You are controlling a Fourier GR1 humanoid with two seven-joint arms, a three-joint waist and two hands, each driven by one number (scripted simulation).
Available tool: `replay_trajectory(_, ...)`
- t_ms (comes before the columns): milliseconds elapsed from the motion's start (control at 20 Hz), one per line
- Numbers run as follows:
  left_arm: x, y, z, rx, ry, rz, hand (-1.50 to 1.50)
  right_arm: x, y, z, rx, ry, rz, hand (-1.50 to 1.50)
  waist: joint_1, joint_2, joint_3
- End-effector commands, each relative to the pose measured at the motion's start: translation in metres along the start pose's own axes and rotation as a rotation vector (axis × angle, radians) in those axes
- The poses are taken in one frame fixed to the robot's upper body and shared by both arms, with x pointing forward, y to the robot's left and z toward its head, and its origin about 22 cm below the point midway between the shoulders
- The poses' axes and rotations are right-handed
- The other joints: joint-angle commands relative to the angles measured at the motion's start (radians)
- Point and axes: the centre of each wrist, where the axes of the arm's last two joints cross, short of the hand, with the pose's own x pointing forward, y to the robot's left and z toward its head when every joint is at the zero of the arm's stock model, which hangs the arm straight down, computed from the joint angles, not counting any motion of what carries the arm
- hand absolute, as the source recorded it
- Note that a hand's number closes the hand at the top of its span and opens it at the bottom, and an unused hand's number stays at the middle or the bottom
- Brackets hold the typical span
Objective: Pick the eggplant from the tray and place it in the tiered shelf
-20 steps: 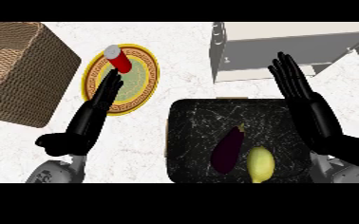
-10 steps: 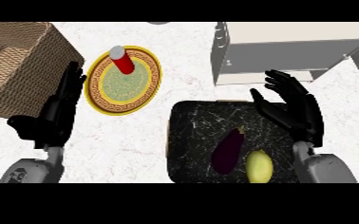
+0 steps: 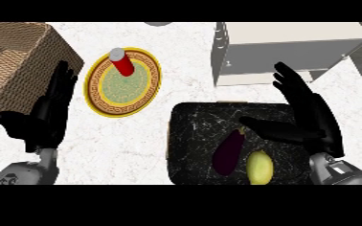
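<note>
A dark purple eggplant (image 3: 229, 152) lies on the black marbled tray (image 3: 194, 134) at the lower middle, next to a yellow lemon (image 3: 259, 167). My right hand (image 3: 309, 117) hovers open over the tray's right side, thumb stretched left toward the eggplant's stem end and fingers pointing up. It is not touching the eggplant. The grey tiered shelf (image 3: 283, 52) stands at the upper right, just beyond the tray. At the left edge my left hand (image 3: 44, 112) rests open, fingers up.
A yellow patterned plate (image 3: 121, 88) with a red can (image 3: 122, 63) standing on it sits left of the tray. A wicker basket (image 3: 28, 62) fills the upper left corner, close to my left hand.
My right hand has come down and left over the tray, thumb spreading toward the eggplant. My left hand has drawn back to the left, off the plate.
</note>
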Motion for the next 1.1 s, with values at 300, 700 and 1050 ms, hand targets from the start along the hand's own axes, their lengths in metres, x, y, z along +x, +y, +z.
replay_trajectory(300,0.003,-0.002,-0.001,-0.026,0.0,0.005,0.0,0.069,0.006,0.0,0.196,0.216,0.664,-1.5,0.029,0.004,-0.006)
replay_trajectory(700,0.001,0.002,-0.004,-0.014,0.0,-0.011,0.0,0.097,0.064,-0.012,0.223,0.412,0.922,-1.5,0.03,0.006,-0.003)
replay_trajectory(1050,0.004,0.003,0.003,-0.022,0.001,0.002,0.0,0.074,0.092,-0.03,0.217,0.503,1.078,-1.5,0.023,0.003,-0.001)
